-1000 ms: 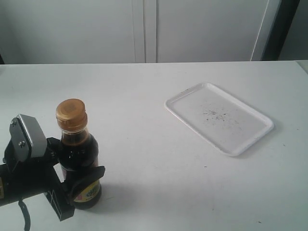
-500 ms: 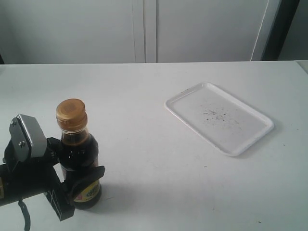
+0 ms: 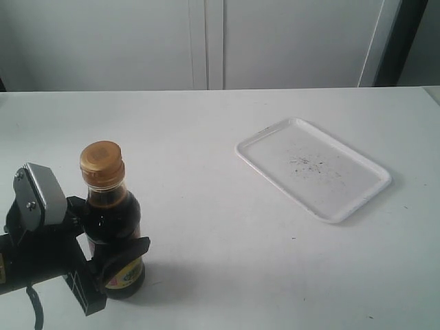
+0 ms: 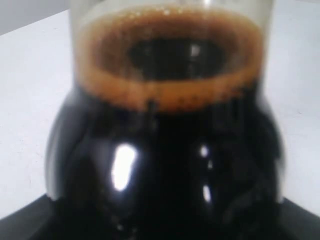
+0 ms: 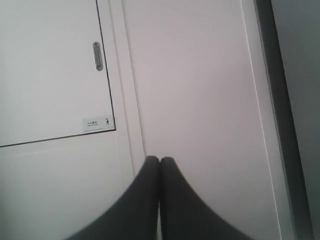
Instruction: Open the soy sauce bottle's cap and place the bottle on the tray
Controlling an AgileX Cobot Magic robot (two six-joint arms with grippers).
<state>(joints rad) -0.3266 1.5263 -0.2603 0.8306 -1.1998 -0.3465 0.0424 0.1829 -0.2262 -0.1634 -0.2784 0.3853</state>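
The soy sauce bottle stands upright at the front left of the table, its gold-brown cap closed. My left gripper is shut on its lower body, one black finger curving across the label. The left wrist view is filled by the bottle's dark glass shoulder and the foamy liquid line. The white tray lies flat at the right, apart from the bottle. My right gripper points at a cabinet wall with its fingertips pressed together and nothing between them; it does not show in the exterior view.
The white table stretches between bottle and tray. White cabinet doors stand behind the table's far edge. The right wrist view shows a cabinet door with a handle and a small label.
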